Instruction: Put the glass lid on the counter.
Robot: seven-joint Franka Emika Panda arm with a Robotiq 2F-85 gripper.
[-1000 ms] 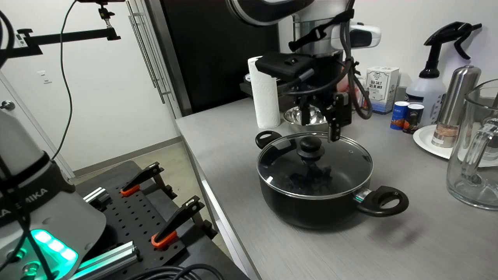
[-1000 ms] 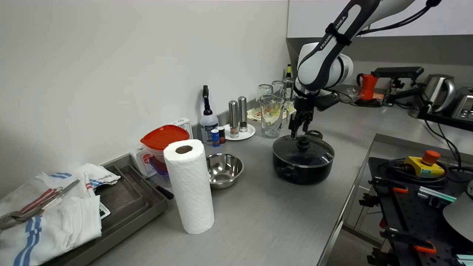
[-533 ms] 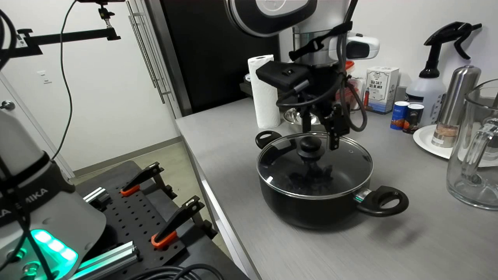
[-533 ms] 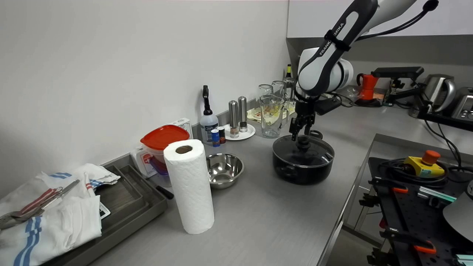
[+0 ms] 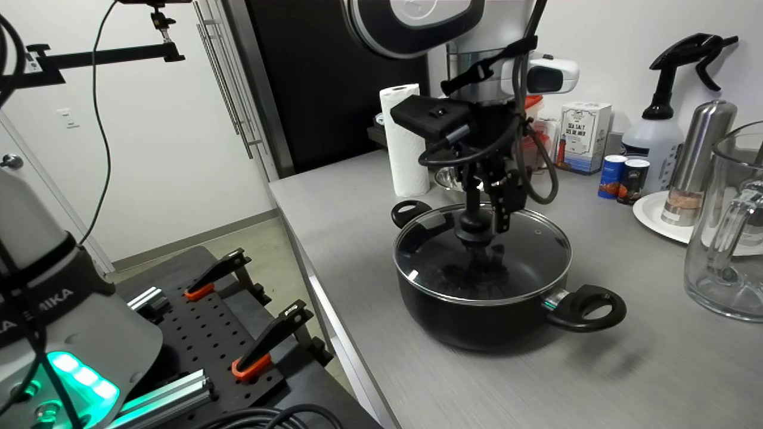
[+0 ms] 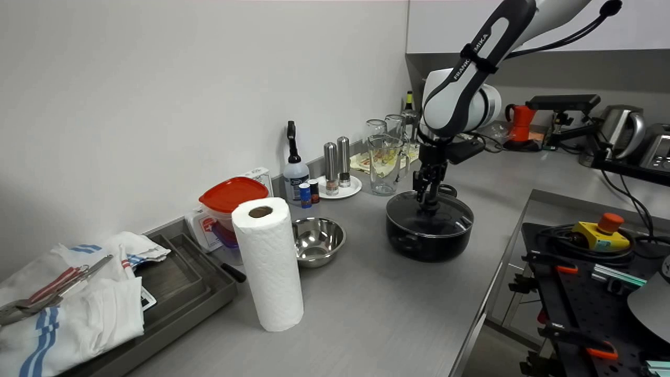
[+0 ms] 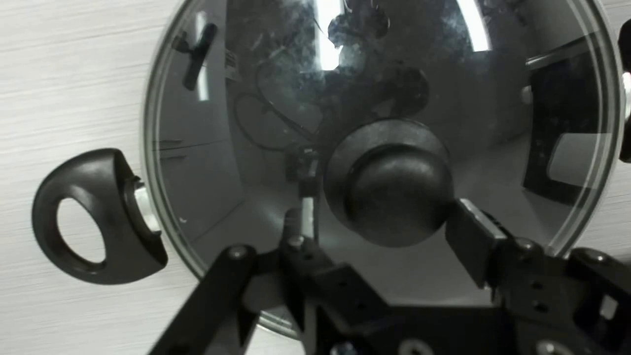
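Two jaws are standing apart at the knob (image 7: pixel 400 195) of a glass lid (image 5: pixel 486 271)

Both exterior views are showing the glass lid resting flat on top of a black pot (image 5: pixel 477 325), which is sitting on the grey surface (image 5: pixel 471 390) near its straight edge. Black handles (image 5: pixel 572 316) are jutting from opposite sides of the pot. The arm (image 6: pixel 445 107) is hanging above, with the jaws pointing down at the lid.

In the wrist view, the jaws are standing wider apart than the knob, which is sitting between them. A plain gap is showing on one side, so they are not gripping it; on the other, the knob's edge and one jaw are meeting in the picture, and whether they are touching I cannot tell.

Elsewhere on the surface, a steel bowl (image 6: pixel 327 241) is sitting near a paper towel roll (image 6: pixel 272 272), a plate (image 6: pixel 354 188) is carrying two metal mills (image 6: pixel 331 165), and a glass pitcher (image 6: pixel 383 170) is standing just beside the plate.
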